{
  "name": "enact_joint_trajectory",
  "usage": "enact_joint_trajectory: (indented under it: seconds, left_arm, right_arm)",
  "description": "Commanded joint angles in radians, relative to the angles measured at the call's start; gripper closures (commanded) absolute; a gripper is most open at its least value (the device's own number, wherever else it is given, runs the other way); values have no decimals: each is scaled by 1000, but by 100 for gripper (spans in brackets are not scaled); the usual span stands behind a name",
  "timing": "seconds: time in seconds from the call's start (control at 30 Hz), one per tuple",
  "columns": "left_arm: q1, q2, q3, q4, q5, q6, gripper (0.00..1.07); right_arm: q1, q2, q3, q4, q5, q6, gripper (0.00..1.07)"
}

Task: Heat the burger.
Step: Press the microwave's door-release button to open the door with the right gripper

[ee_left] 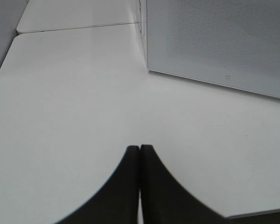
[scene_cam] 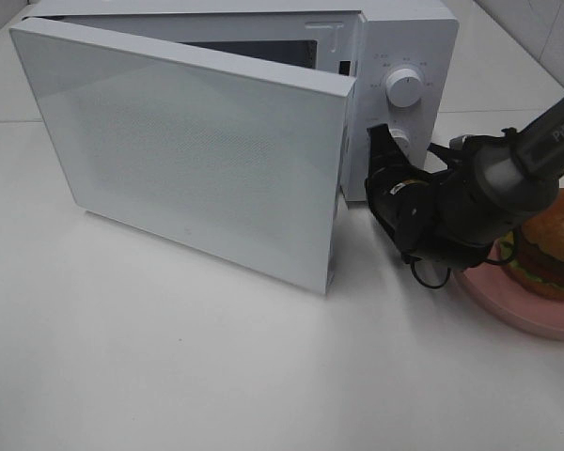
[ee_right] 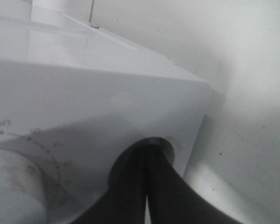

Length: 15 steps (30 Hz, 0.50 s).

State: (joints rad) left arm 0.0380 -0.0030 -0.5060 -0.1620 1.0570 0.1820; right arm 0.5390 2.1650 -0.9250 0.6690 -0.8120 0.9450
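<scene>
A plain white table (scene_cam: pixel 169 376) under soft, even light.

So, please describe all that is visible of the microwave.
The microwave is a white, plastic-looking box standing on the white table. Its door, with a fine dotted panel, stands open. Two round knobs sit on its front panel. The shut right gripper meets that panel beside the lower knob.

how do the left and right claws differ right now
The left claw hangs over the table beside the open microwave door; the right claw points its tips at the lower round knob on the control panel. The right claw shows in the high view; the left claw does not. Both are shut and hold nothing.
</scene>
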Motion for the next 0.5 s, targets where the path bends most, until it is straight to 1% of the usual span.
enact_joint_trajectory:
  seconds: [0.03,0.07,0.1,0.13,0.17,0.27,0.3,0.33,0.37,0.4,0.43,0.47,0.5]
  left_arm:
    - [3,-21,0,3,-8,0,106]
    - [3,-21,0,3,-8,0,106]
    - [3,-21,0,3,-8,0,106]
    - [3,-21,0,3,-8,0,106]
    - [3,-21,0,3,-8,0,106]
    - [3,-21,0,3,-8,0,106]
    - [3,-21,0,3,-8,0,106]
    - [3,-21,0,3,-8,0,106]
    - [3,-21,0,3,-8,0,106]
    - [3,-21,0,3,-8,0,106]
    - [3,-21,0,3,-8,0,106]
    - [3,-21,0,3,-8,0,106]
    - [3,-21,0,3,-8,0,106]
  right_arm:
    - [-15,-23,-79,-158,-119,-8,105]
    - [-15,-23,-79,-158,-119,-8,105]
    - [-15,-47,-68,-190,-53,-9,102]
    - [-15,-47,-68,-190,-53,-9,102]
    - [-15,-67,-47,-215,-2,-15,100]
    - [-14,-79,-26,-235,22,-23,99]
    - [-14,-92,6,-253,32,-38,98]
    - [-14,-92,6,-253,32,-38,98]
    - [-14,-105,43,-277,32,-55,98]
    - [-14,-105,43,-277,32,-55,98]
    - [-14,-121,78,-295,31,-73,97]
    - [-14,-121,78,-295,31,-73,97]
    - [-14,-138,114,-325,28,-90,97]
